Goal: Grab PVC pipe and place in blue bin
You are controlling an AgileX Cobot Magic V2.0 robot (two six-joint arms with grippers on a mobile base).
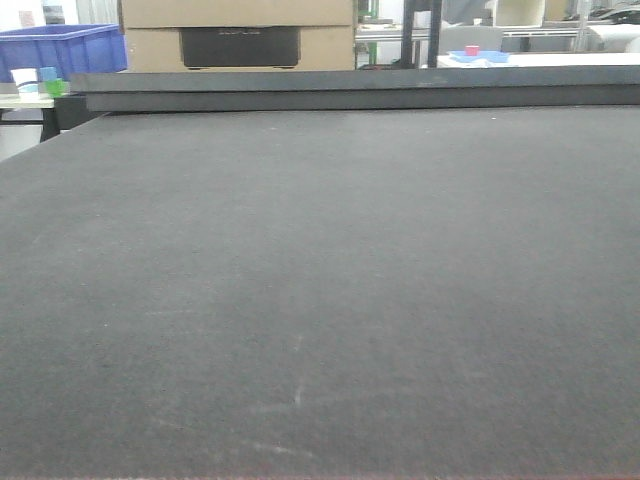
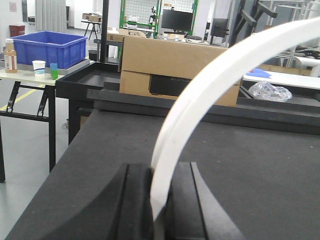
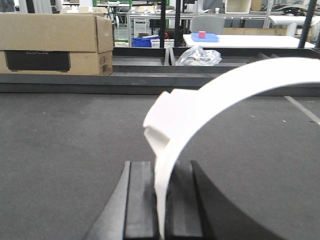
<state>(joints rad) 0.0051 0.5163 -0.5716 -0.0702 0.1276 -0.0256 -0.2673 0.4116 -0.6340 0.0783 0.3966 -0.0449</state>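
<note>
In the left wrist view my left gripper is shut on the end of a thin white PVC pipe that arcs up and to the right, out of frame. In the right wrist view my right gripper is shut on a white curved pipe with a stepped piece near the jaws. It arcs right, out of frame. I cannot tell whether both hold one pipe. The blue bin stands on a side table beyond the table's left edge. It shows at the top left of the front view, where no gripper or pipe appears.
The dark table ends in a raised black rim at the far side. A cardboard box stands behind it. A crumpled clear bag lies at the back right. A bottle and cups stand by the bin.
</note>
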